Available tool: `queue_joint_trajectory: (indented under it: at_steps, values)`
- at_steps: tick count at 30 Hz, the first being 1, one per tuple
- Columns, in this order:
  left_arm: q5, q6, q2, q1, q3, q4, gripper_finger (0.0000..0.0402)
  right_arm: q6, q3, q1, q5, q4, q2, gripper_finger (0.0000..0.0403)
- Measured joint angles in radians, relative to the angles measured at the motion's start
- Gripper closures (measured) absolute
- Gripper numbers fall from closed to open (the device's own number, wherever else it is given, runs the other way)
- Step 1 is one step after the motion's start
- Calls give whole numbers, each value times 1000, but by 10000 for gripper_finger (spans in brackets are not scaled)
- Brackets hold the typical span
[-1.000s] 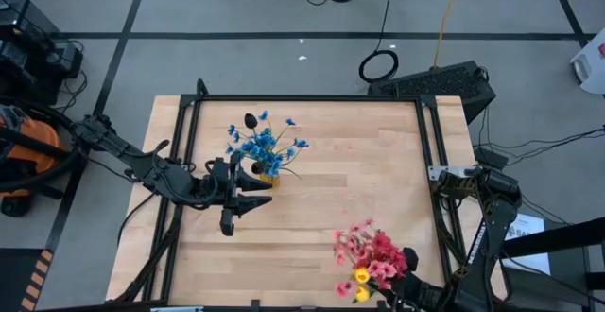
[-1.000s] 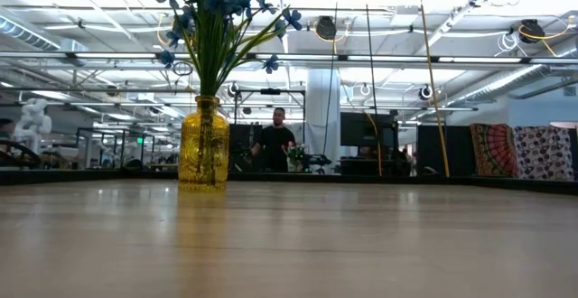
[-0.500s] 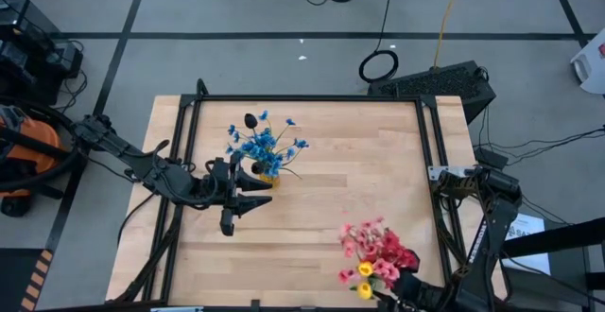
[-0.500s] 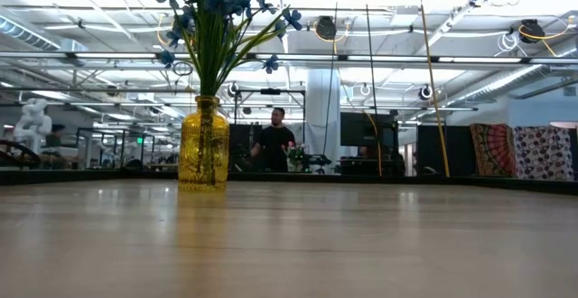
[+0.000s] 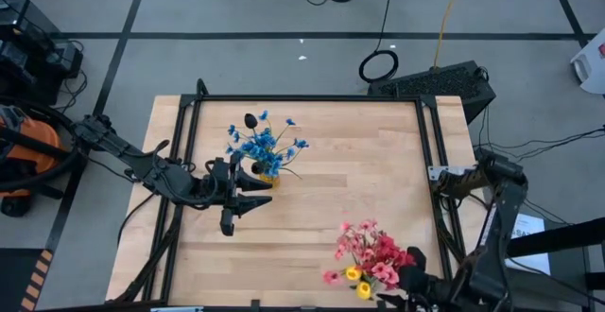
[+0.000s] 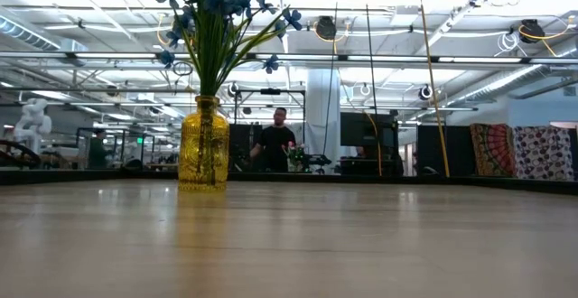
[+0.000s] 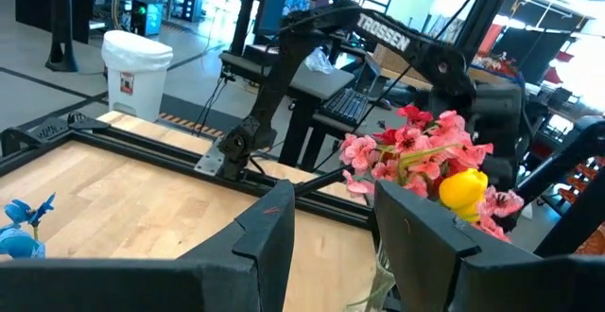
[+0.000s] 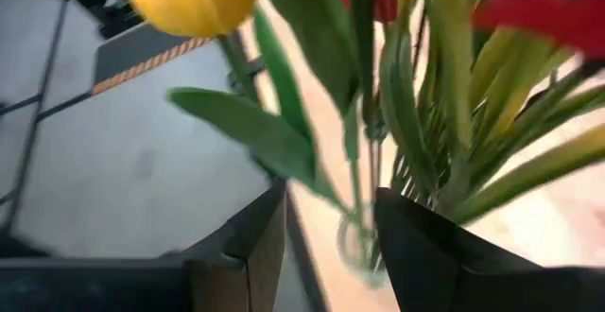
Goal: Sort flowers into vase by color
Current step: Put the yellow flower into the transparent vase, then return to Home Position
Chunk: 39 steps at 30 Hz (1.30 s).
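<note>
Right tool (image 5: pixel 397 298) open at near table (image 5: pixel 378 161) edge, seemingly beside pink flowers (image 5: pixel 371 253).

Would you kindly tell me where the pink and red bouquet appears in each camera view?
High view: pink and red bouquet at the near table edge, right.
Low view: not in it.
Left wrist view: right of centre, across the table.
Right wrist view: stems and blossoms fill it.
Shared landmark: its yellow bud.

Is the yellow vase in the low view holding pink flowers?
No, the yellow vase holds blue flowers on green stems.
</note>
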<state>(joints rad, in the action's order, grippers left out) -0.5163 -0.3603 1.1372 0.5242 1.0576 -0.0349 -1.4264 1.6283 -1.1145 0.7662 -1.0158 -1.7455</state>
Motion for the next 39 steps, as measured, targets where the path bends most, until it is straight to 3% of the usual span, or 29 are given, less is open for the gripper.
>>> queue_joint_trajectory:
  at_steps: [8, 15, 24, 31, 35, 39]
  values:
    - [0, 0, 0, 0, 0, 18, 247, 61, 0, -1, -145, 1, 147, 248]
    - [0, 0, 0, 0, 0, 70, 247, 185, 0, -21, -156, -92, 295, 284]
    - [-12, 0, 0, 0, 0, 71, 247, 424, 0, -13, -107, -237, 447, 392]
    - [-12, -1, 0, 0, 0, 71, 247, 632, 0, 49, 16, -326, 494, 401]
    - [-21, 0, 0, 0, 0, 71, 247, 774, -59, 116, 47, -273, 530, 402]
    - [-45, 0, 0, 0, 0, 71, 247, 918, -252, 202, -2, -43, 628, 402]
